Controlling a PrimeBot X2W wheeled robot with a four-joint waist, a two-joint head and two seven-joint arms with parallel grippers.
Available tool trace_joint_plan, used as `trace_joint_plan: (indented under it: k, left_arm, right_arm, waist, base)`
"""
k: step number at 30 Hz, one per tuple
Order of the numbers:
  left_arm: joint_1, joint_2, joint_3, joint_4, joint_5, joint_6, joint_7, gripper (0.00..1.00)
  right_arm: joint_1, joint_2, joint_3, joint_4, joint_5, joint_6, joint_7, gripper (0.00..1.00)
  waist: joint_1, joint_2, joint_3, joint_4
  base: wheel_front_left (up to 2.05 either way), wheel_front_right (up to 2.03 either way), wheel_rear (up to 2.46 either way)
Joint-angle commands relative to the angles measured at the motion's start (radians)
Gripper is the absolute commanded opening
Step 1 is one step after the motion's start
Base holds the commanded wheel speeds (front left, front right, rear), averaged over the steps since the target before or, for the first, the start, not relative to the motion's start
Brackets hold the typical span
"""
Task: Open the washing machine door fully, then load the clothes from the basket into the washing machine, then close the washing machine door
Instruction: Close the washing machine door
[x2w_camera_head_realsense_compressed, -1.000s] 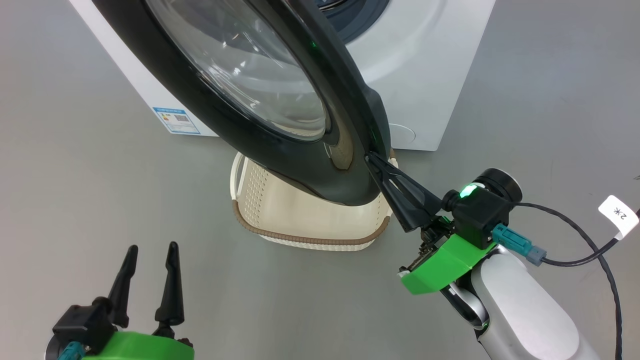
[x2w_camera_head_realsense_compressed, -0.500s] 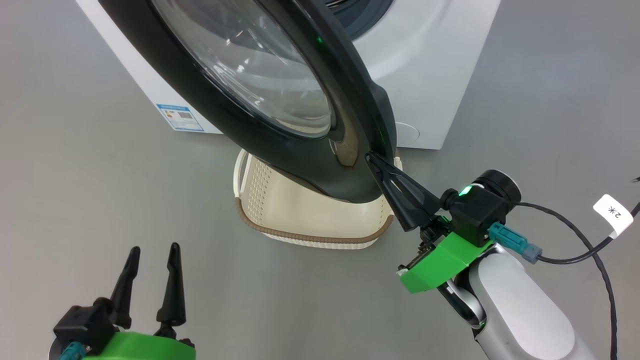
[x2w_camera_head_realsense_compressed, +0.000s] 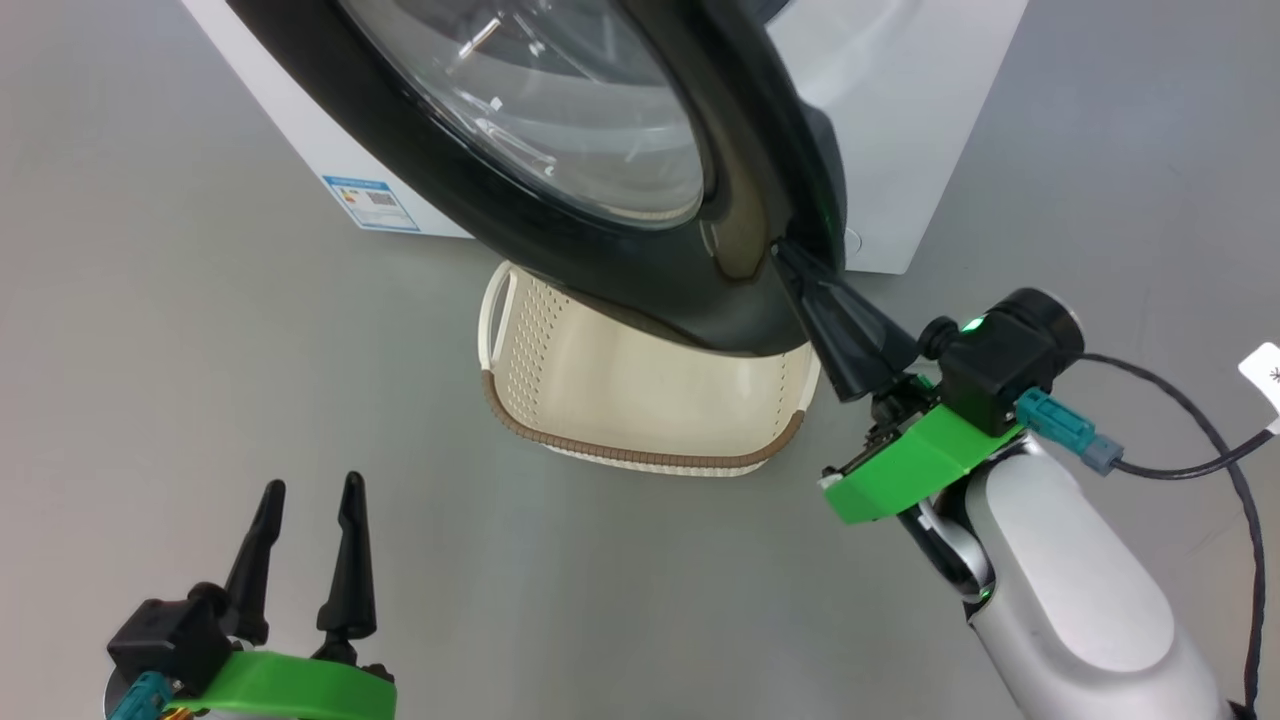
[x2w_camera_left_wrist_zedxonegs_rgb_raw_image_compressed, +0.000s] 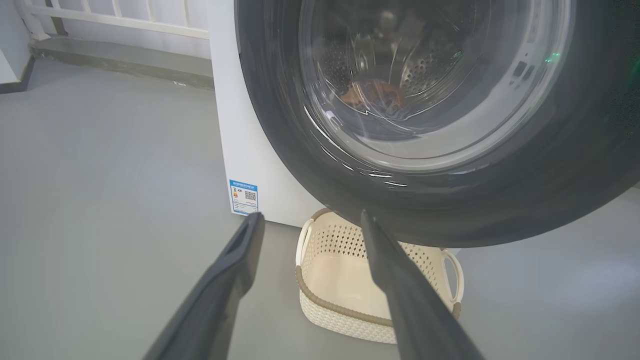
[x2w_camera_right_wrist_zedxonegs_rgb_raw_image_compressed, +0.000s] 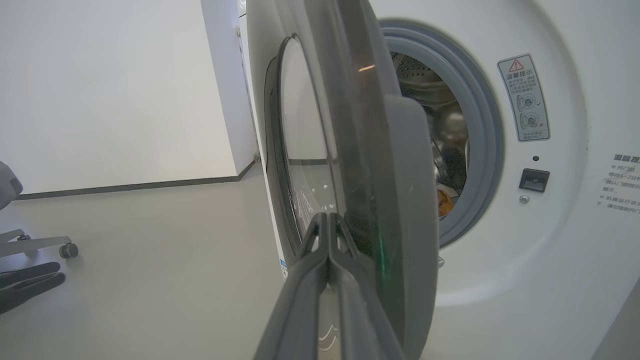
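The washing machine door (x2w_camera_head_realsense_compressed: 600, 280) stands partly open over the basket, its black rim and glass bowl toward me. My right gripper (x2w_camera_head_realsense_compressed: 785, 250) is shut, its tips pressed against the door's outer rim (x2w_camera_right_wrist_zedxonegs_rgb_raw_image_compressed: 390, 200) with nothing between them, as the right wrist view (x2w_camera_right_wrist_zedxonegs_rgb_raw_image_compressed: 327, 216) also shows. Low on the left, my left gripper (x2w_camera_head_realsense_compressed: 311, 487) hangs open and empty above the floor, pointing at the door (x2w_camera_left_wrist_zedxonegs_rgb_raw_image_compressed: 500, 200). The basket (x2w_camera_head_realsense_compressed: 640, 455) sits on the floor before the washing machine (x2w_camera_head_realsense_compressed: 900, 100) with a bare bottom. Orange clothes (x2w_camera_left_wrist_zedxonegs_rgb_raw_image_compressed: 372, 95) lie in the drum behind the glass (x2w_camera_right_wrist_zedxonegs_rgb_raw_image_compressed: 442, 197).
A blue label (x2w_camera_head_realsense_compressed: 372, 205) marks the washer's lower left corner. The latch slot (x2w_camera_right_wrist_zedxonegs_rgb_raw_image_compressed: 534, 179) sits right of the grey gasket. A chair castor (x2w_camera_right_wrist_zedxonegs_rgb_raw_image_compressed: 67, 250) stands on the floor to the left. A white railing (x2w_camera_left_wrist_zedxonegs_rgb_raw_image_compressed: 115, 15) runs behind. Grey floor lies all around.
The door has swung closer to the washer's front, and my shut right gripper has followed it up and to the right. The head view has shifted slightly. The left gripper has stayed put.
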Motion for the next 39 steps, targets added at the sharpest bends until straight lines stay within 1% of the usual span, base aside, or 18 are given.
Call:
trace_joint_plan:
  k: [1, 11, 18, 25, 33, 39]
  left_arm:
    - [-0.024, 0.012, 0.03, -0.019, -0.008, -0.002, -0.006, 1.0]
    - [-0.063, 0.012, 0.004, -0.026, -0.025, -0.002, -0.006, 1.0]
    - [-0.09, 0.012, -0.018, -0.029, -0.047, -0.002, -0.006, 1.0]
    - [-0.125, 0.012, -0.049, -0.042, -0.068, -0.002, -0.006, 1.0]
    - [-0.16, 0.012, -0.077, -0.061, -0.085, -0.002, -0.006, 1.0]
    - [-0.178, 0.012, -0.099, -0.07, -0.092, -0.002, -0.006, 1.0]
  right_arm:
    - [-0.021, 0.013, 0.002, -0.02, -0.012, 0.001, -0.004, 0.0]
    - [-0.151, -0.011, -0.021, 0.03, -0.027, 0.001, -0.004, 0.0]
    - [-0.245, -0.012, -0.106, 0.061, -0.058, 0.001, -0.004, 0.0]
    - [-0.345, -0.024, -0.117, 0.109, -0.07, 0.001, -0.004, 0.0]
    - [-0.459, -0.036, -0.184, 0.137, -0.089, 0.001, -0.004, 0.0]
    - [-0.551, -0.024, -0.235, 0.155, -0.094, 0.001, -0.004, 0.0]
  waist:
    - [0.0, 0.0, 0.007, 0.002]
    - [0.0, 0.0, 0.08, 0.023]
    - [0.0, 0.0, 0.148, 0.045]
    - [0.0, 0.0, 0.216, 0.067]
    - [0.0, 0.0, 0.28, 0.084]
    - [0.0, 0.0, 0.324, 0.084]
  base:
    - [0.0, 0.0, 0.0]
    - [0.0, 0.0, 0.0]
    - [0.0, 0.0, 0.0]
    - [0.0, 0.0, 0.0]
    - [0.0, 0.0, 0.0]
    - [0.0, 0.0, 0.0]
